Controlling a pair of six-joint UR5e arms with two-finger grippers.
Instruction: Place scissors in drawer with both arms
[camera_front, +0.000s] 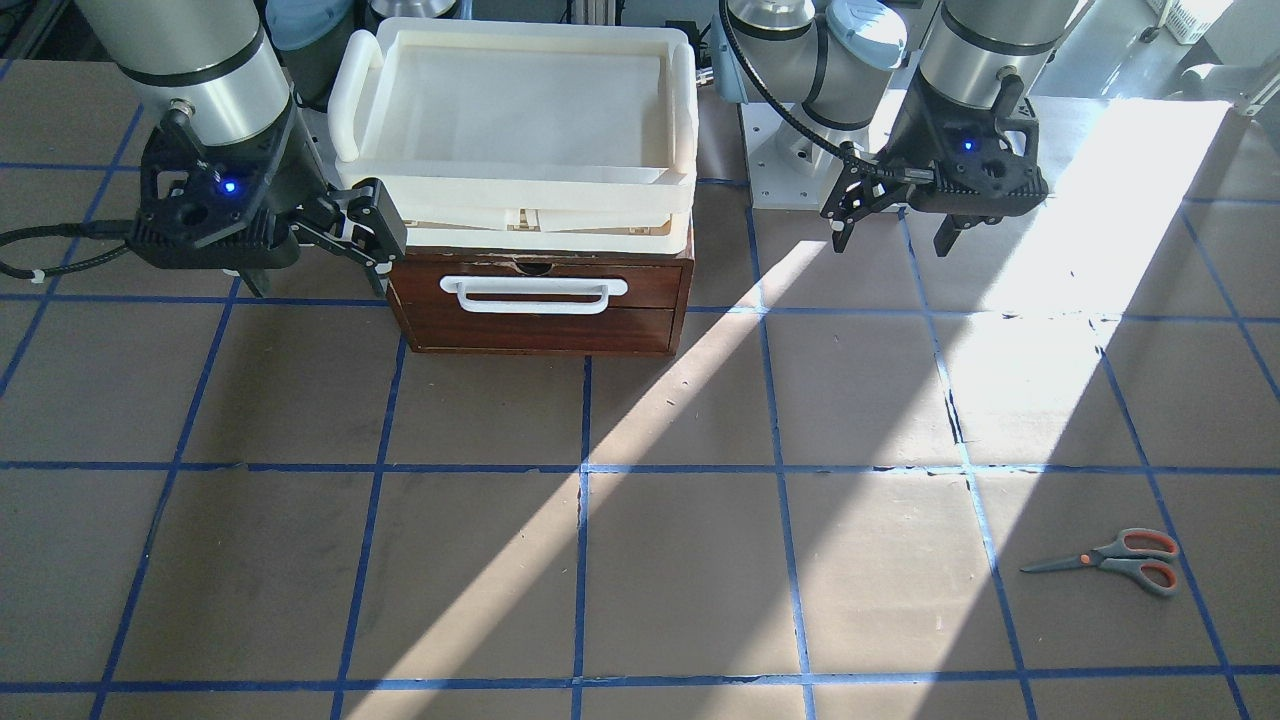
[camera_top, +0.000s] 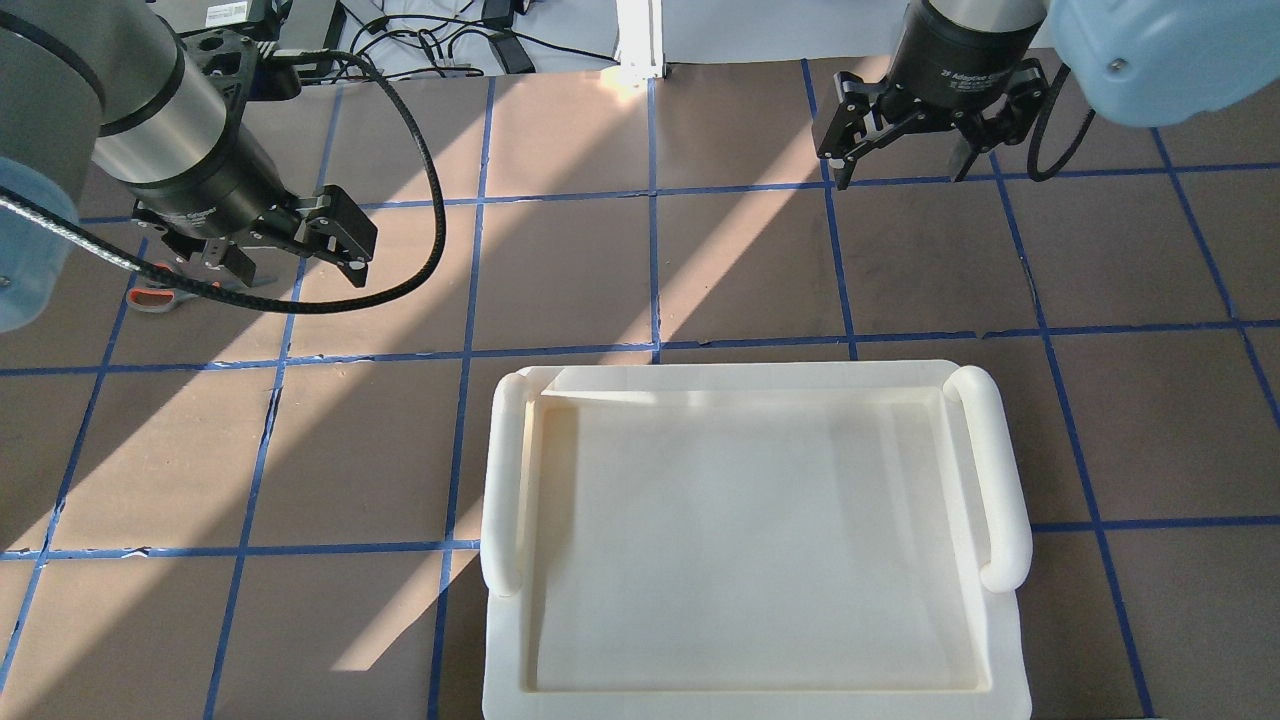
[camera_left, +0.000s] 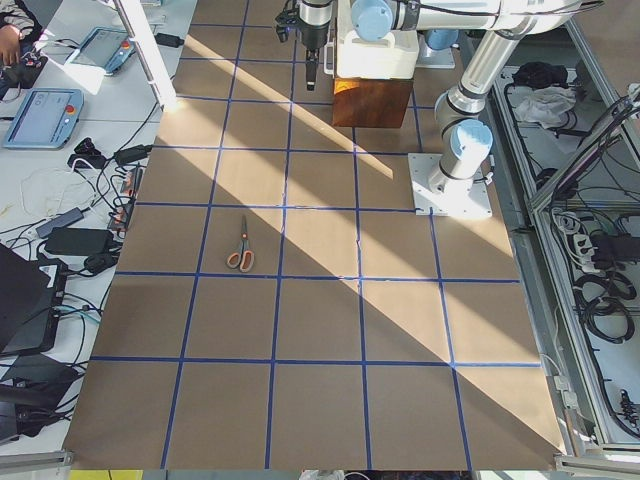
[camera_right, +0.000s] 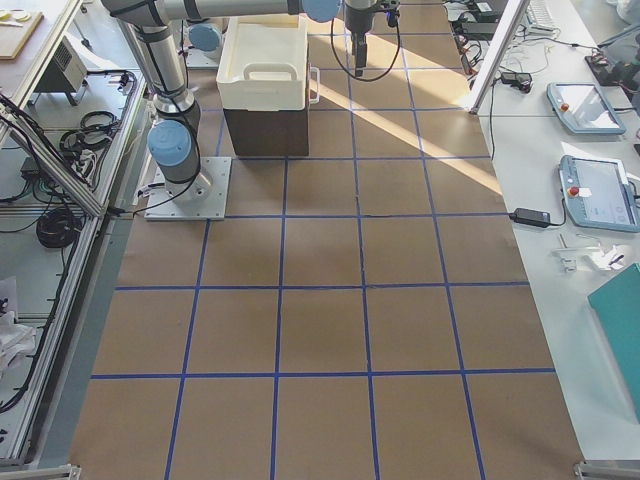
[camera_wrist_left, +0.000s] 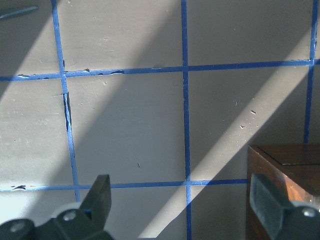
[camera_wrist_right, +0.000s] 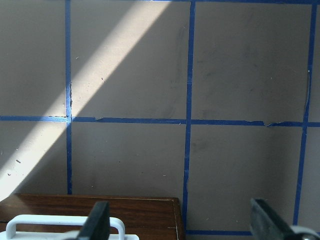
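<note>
The scissors (camera_front: 1110, 560) lie flat on the brown table, far from the drawer; they also show in the exterior left view (camera_left: 241, 248), and partly hidden under the left arm's cable in the overhead view (camera_top: 150, 298). The drawer (camera_front: 540, 305) is closed, its white bar handle (camera_front: 533, 293) facing the operators' side. My left gripper (camera_front: 893, 235) hangs open and empty above the table beside the drawer (camera_wrist_left: 285, 175). My right gripper (camera_front: 315, 265) is open and empty at the drawer's other side, above its front corner (camera_wrist_right: 100, 212).
A cream plastic tray (camera_front: 680, 110) sits on top of the drawer box and covers it in the overhead view (camera_top: 505, 480). The left arm's base plate (camera_front: 790, 170) is bolted to the table. Blue tape lines grid the table.
</note>
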